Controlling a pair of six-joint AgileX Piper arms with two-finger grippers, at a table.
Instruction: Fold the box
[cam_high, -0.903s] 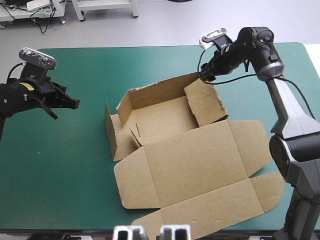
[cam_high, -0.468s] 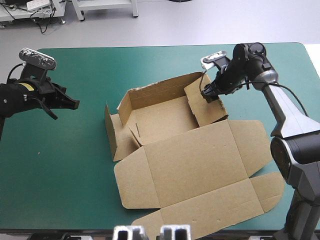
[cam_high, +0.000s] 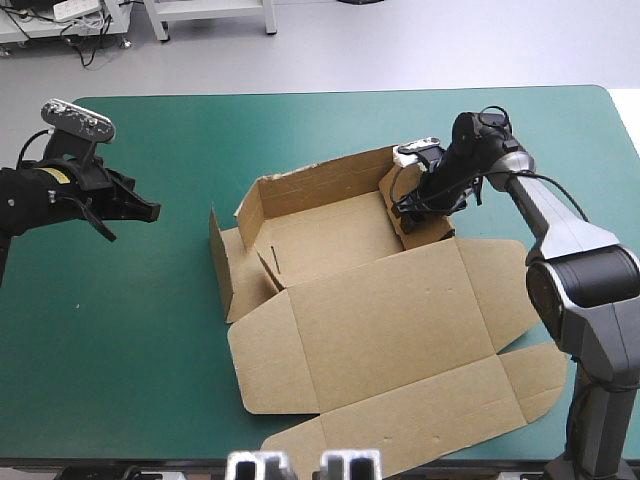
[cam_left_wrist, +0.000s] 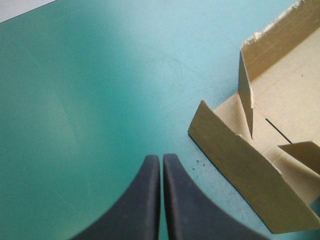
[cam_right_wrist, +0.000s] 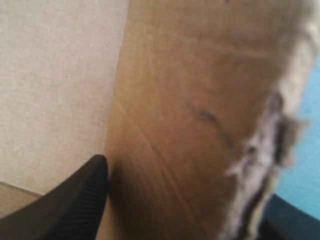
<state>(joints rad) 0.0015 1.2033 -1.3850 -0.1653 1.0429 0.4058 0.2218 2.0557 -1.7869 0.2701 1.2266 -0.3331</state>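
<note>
While the left end effector (cam_high: 150, 210) hangs over the teal-green counter (cam_high: 140, 380) well to the left, its black fingers pressed together on nothing, the right end effector (cam_high: 415, 203) is the one at the work. The brown box (cam_high: 380, 330) lies mid-counter — tray part toward the far edge, lid panel (cam_high: 390, 320) flat toward the near one. Its right end flap (cam_high: 428, 235) stands half-raised, long axis running near to far. The right fingers (cam_right_wrist: 85, 195) straddle it: one on the inner face, a dark shape on the outer side, spread apart rather than pinched. The tray floor (cam_high: 320, 240) lies leftward of that flap — so the fold likely goes inward that way.
</note>
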